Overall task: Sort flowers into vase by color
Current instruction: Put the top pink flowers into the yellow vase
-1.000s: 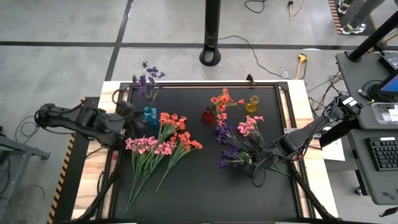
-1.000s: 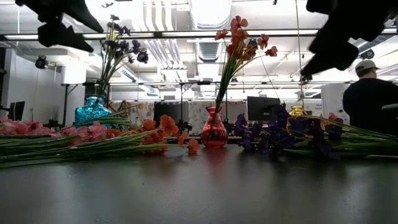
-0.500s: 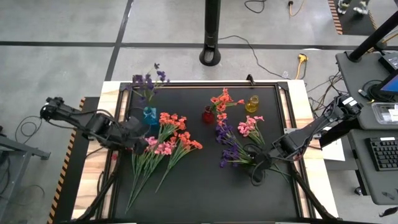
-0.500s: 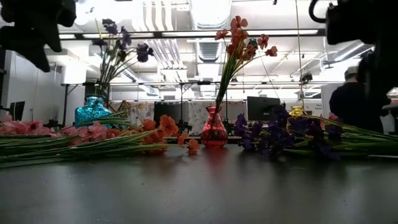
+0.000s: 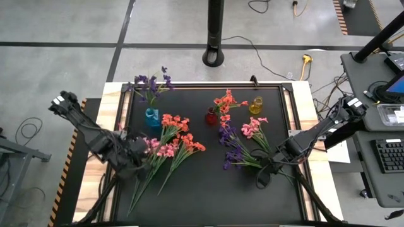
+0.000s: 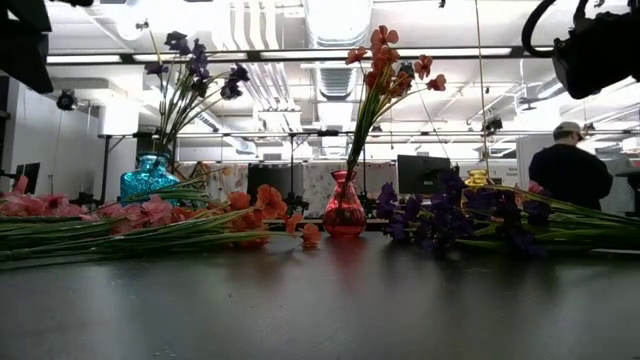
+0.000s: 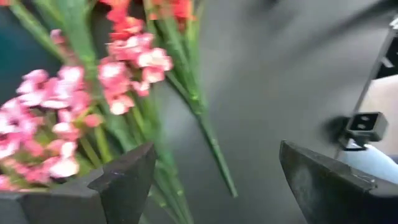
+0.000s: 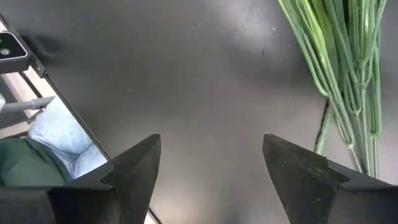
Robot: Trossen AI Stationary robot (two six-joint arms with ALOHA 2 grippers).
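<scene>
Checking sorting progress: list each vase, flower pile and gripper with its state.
blue vase: upright, holds purple flowers
red vase: upright, holds coral-red flowers
yellow vase: upright, no flowers seen inside
left flower pile: lying flat, pink and coral-red
right flower pile: lying flat, purple and pink
left gripper: open, empty
right gripper: open, empty

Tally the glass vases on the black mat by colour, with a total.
Teal glass vase, with purple blossoms: 1
Red glass vase, with coral-red blossoms: 1
Yellow glass vase: 1
Total: 3
</scene>
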